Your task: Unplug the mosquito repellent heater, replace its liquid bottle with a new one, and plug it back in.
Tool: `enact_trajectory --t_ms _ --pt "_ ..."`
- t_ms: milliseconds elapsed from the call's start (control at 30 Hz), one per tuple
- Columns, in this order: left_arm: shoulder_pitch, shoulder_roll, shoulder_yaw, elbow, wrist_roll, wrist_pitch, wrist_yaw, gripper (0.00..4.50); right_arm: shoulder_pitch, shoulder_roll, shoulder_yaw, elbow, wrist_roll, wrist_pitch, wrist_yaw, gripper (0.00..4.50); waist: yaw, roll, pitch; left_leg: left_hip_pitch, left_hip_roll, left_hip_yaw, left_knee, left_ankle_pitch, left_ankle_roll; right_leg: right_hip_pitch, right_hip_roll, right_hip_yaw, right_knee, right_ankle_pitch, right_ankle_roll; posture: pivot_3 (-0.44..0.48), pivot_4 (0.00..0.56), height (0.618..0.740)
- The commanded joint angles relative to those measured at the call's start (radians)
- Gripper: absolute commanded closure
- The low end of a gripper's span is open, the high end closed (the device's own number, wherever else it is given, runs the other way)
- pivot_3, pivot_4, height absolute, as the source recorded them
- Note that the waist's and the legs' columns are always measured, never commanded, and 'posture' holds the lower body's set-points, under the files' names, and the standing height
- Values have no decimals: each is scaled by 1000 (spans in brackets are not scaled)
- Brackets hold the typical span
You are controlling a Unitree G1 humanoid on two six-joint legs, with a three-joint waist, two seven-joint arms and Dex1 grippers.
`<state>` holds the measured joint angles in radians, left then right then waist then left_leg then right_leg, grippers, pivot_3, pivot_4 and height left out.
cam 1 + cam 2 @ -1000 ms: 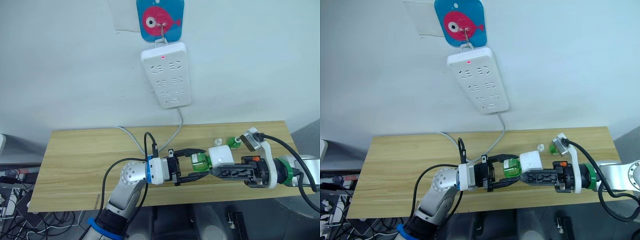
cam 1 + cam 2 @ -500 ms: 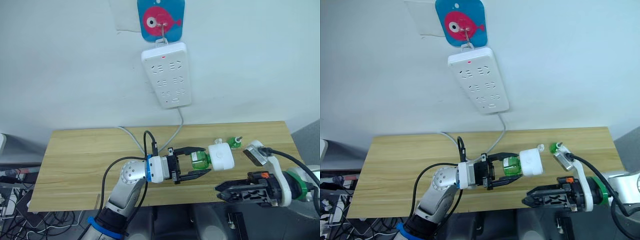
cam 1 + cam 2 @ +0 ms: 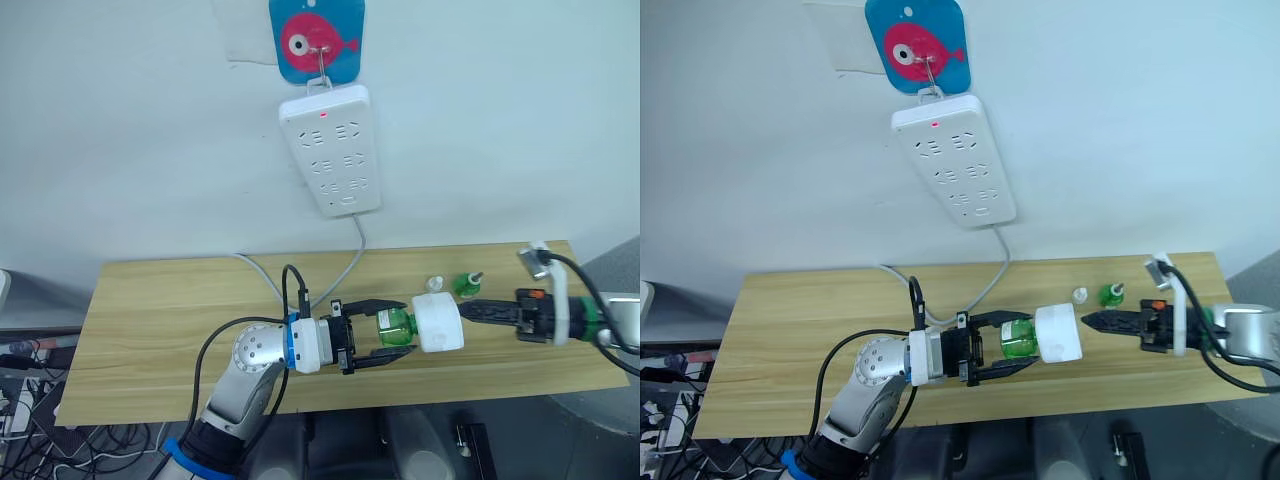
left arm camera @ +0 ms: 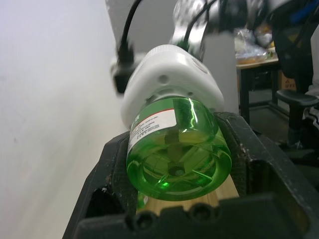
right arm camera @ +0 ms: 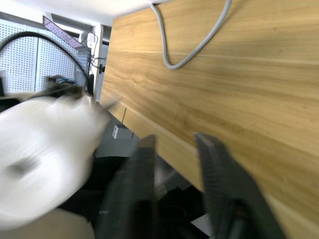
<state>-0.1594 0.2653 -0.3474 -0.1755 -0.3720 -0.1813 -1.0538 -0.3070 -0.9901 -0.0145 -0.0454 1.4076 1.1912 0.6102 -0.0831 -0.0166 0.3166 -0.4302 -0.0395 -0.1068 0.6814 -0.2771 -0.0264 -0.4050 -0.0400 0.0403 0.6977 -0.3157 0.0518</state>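
Note:
My left gripper is shut on a green liquid bottle, held sideways well above the wooden table. The white mosquito repellent heater sits on the bottle's neck, pointing toward my right arm. In the left wrist view the bottle's base is clamped between both fingers, with the heater beyond it. My right gripper hovers level with the heater, just to its right. Its fingers taper together with nothing in them and do not touch the heater.
A white power strip hangs on the wall from a blue fish hook; its grey cable runs onto the table. A small green bottle and a small white cap stand behind the heater.
My right gripper moved away from the heater toward the table's front edge, then came down to the heater's right with its fingers drawn together. The left gripper kept its hold on the bottle.

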Motion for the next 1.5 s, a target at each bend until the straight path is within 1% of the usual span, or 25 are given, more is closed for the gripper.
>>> enact_trajectory --t_ms 33,167,300,367,400,533,600,767,1033,1200,1367,1500 --pt "-3 -11 -11 -39 -13 -1 4 2228 -27 58 -18 -6 -20 41 -1 4461 3 0 0 0 0 0 0 0 0 0 0 0 0 0 0 -108 299 740" --pt "-11 -11 -2 -35 -15 2 6 2228 -21 77 -51 -38 -27 83 -9 4461 5 0 0 0 -1 0 0 0 0 0 -1 0 0 0 0 -102 307 740" --pt "-6 -9 -3 -39 -15 3 9 2228 -25 87 -85 -17 -71 90 -13 4461 4 0 0 0 -1 0 0 0 0 0 -1 0 0 0 0 -102 307 740" --pt "-1 -9 -6 -41 -15 2 9 2228 -37 106 -107 -8 -63 106 -28 4461 3 0 0 0 -1 0 0 0 0 0 -1 0 0 0 0 -102 307 740" --pt "0 -9 -6 -41 -15 3 9 2228 -42 116 -115 -11 -54 118 -37 4461 3 0 0 0 -1 0 0 0 0 0 -1 0 0 0 0 -119 310 740" --pt "-2 -11 -9 -34 -15 3 9 2228 -38 145 -145 -65 49 180 -67 4461 2 0 0 0 0 0 0 0 0 0 -1 0 0 0 0 -119 310 740" --pt "-6 -13 -9 -28 -15 2 9 2228 -32 146 -152 -95 135 204 -98 4461 2 0 0 0 0 0 0 0 0 0 -1 0 0 0 0 -119 310 740" --pt "-16 -12 -3 -15 -16 1 7 2228 29 82 -144 -182 314 220 -143 4461 3 0 0 -1 -1 0 0 0 0 0 -1 0 0 0 0 -127 317 740" --pt "-25 -17 -4 -5 -14 0 18 2228 101 -34 -102 -260 550 106 -251 4461 -1 0 0 -1 0 0 0 0 0 0 0 0 0 0 0 -131 324 740" --pt "-29 -19 -1 7 -11 -5 16 2228 109 -77 -86 -309 565 63 -204 4461 -1 0 0 -1 0 0 0 0 0 0 0 0 0 0 0 -145 324 740" --pt "-37 -21 2 22 -7 -10 13 2228 107 -138 -73 -357 565 35 -95 4461 0 0 0 -1 0 -1 0 0 0 0 0 -1 0 0 0 -148 324 740" --pt "-31 -19 -4 24 -2 -11 5 2228 44 -156 -43 -348 565 1 -63 4461 -2 0 0 -1 0 0 0 0 0 0 0 0 0 0 0 -153 322 740"
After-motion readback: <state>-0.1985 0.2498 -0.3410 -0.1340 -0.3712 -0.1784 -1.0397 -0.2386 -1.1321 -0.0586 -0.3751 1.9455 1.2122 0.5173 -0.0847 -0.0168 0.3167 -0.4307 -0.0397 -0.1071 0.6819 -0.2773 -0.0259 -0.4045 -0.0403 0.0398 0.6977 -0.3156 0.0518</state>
